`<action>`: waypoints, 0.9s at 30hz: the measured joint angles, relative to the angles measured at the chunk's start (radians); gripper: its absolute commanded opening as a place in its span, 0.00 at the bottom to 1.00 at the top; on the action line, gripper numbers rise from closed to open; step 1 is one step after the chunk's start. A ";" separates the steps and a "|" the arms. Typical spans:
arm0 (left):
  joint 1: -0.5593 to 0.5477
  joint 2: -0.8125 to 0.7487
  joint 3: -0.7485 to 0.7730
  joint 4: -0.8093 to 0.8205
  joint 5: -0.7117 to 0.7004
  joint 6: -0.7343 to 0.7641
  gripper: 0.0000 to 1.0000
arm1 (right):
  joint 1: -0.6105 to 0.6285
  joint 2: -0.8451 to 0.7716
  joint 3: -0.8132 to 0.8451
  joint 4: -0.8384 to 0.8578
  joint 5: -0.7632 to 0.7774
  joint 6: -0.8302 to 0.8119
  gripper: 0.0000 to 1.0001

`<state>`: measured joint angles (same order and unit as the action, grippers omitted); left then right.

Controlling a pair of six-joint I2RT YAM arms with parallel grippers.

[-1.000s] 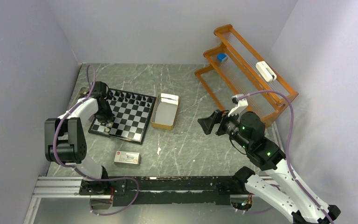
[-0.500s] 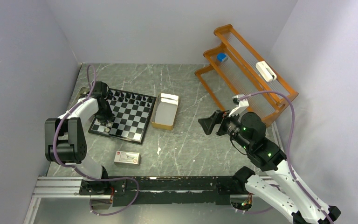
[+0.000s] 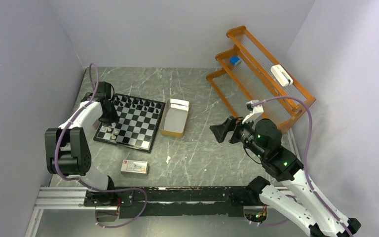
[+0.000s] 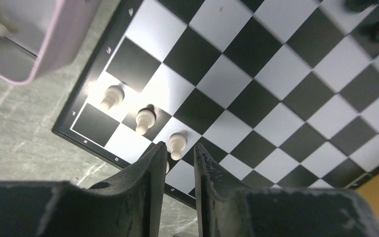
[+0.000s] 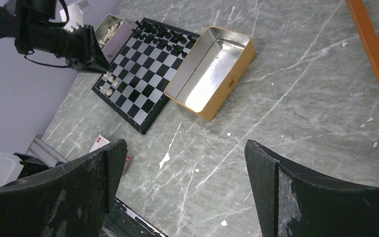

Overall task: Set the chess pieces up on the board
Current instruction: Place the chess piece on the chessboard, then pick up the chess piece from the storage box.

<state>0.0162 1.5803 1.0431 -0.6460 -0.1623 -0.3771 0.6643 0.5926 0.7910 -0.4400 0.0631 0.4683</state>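
Now we are hovering our left gripper (image 4: 180, 148), jaws narrowly apart and empty, over the board (image 4: 256, 103) corner where four pale chess pieces (image 4: 145, 120) are standing; our right gripper (image 5: 185, 143) is gaping wide, well apart.

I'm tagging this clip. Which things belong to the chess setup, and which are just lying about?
Job: board, pale pieces, black pieces, small tin holding more pieces.
Lying about: open tan box, white-and-red carton, orange rack.
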 measured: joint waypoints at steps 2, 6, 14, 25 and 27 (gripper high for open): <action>0.000 -0.012 0.035 -0.012 -0.001 0.001 0.39 | 0.000 0.000 0.000 0.000 0.000 0.000 0.94; 0.000 -0.055 0.110 -0.025 -0.006 0.010 0.55 | 0.000 0.001 0.000 0.000 -0.001 0.001 0.94; 0.004 -0.067 0.235 -0.039 -0.063 0.012 0.60 | 0.000 0.011 0.000 0.000 -0.004 0.000 0.94; 0.158 0.060 0.364 0.011 -0.063 -0.032 0.45 | 0.000 0.031 0.000 0.000 -0.006 -0.001 0.94; 0.174 0.080 0.378 0.017 -0.065 -0.033 0.43 | 0.000 0.027 0.000 0.000 -0.006 -0.001 0.94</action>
<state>0.1902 1.6604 1.4208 -0.6289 -0.2276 -0.4103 0.6643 0.6201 0.7910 -0.4397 0.0574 0.4671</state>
